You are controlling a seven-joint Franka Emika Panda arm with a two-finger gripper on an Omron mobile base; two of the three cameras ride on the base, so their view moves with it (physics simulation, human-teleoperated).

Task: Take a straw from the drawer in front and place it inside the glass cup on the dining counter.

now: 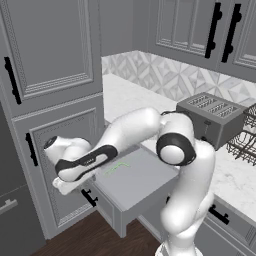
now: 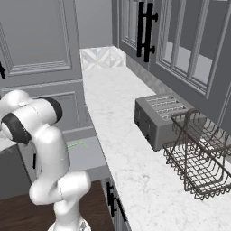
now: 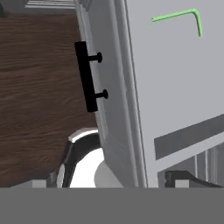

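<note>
Fingertips of your pincer (image 3: 112,181) barely clear the bottom edge of the hand view, two dark stubs at about 7 and 5 o'clock, standing wide apart, and you've got nothing pinched between them. Between those tips sits the drawer (image 3: 175,87), pulled open, its panelled front edge-on with the black bar handle (image 3: 87,76) at 10 o'clock over the wood floor (image 3: 39,87).

Up at 1 o'clock in that same view, the straw (image 3: 177,15) lies flat on the grey drawer bottom, bent end showing, well apart from the tips.

In the left base view the forearm crosses the drawer's far left corner and hides part of it; the straw (image 1: 118,167) peeks out as a thin green line just beside the arm's dark band. In the right base view the white arm covers the drawer's left part, with the straw (image 2: 76,145) just beside it at 8 o'clock.
</note>
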